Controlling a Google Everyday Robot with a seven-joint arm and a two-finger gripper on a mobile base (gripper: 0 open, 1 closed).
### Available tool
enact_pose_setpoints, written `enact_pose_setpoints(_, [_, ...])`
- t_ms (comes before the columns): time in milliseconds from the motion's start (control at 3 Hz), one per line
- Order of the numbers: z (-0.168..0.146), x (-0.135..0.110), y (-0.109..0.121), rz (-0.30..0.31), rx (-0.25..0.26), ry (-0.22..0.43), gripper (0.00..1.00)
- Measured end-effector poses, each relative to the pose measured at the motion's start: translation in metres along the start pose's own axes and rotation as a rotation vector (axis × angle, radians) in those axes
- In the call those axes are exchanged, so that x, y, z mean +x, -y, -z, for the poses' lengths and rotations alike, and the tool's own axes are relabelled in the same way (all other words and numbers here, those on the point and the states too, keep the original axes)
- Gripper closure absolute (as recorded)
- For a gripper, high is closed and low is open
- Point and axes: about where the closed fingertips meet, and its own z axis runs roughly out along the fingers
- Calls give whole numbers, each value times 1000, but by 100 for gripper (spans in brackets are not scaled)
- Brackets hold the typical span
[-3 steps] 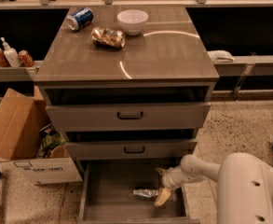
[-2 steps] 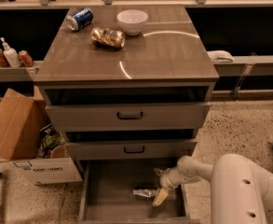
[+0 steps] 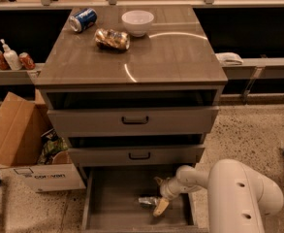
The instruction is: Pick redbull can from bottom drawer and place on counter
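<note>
The redbull can (image 3: 148, 201) lies on its side on the floor of the open bottom drawer (image 3: 112, 212), near the middle. My gripper (image 3: 159, 194) is down inside the drawer at the can's right end. It is open, with one fingertip (image 3: 160, 207) just in front of the can and the other behind it. I cannot tell whether the fingers touch the can. My white arm (image 3: 238, 193) reaches in from the lower right. The counter (image 3: 170, 57) is the glossy grey-brown top of the cabinet above.
On the counter stand a white bowl (image 3: 137, 22), a blue soda can (image 3: 82, 20) on its side and a foil snack bag (image 3: 112, 39). The two upper drawers (image 3: 134, 120) stick out slightly above the gripper. A cardboard box (image 3: 20, 144) sits on the floor at left.
My gripper has moved a little to the left, closer to the can's right end. The can has not moved.
</note>
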Motion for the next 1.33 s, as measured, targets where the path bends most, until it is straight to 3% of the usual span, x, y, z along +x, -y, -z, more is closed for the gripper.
enact_pose_setpoints(333, [-12,-3,-2,9,2,-8,19])
enact_pose_setpoints(667, [-27,-5,-7,11,-16,-8,50])
enact_pose_setpoints(1333, [-44,-4,-13,10,-46,-10,96])
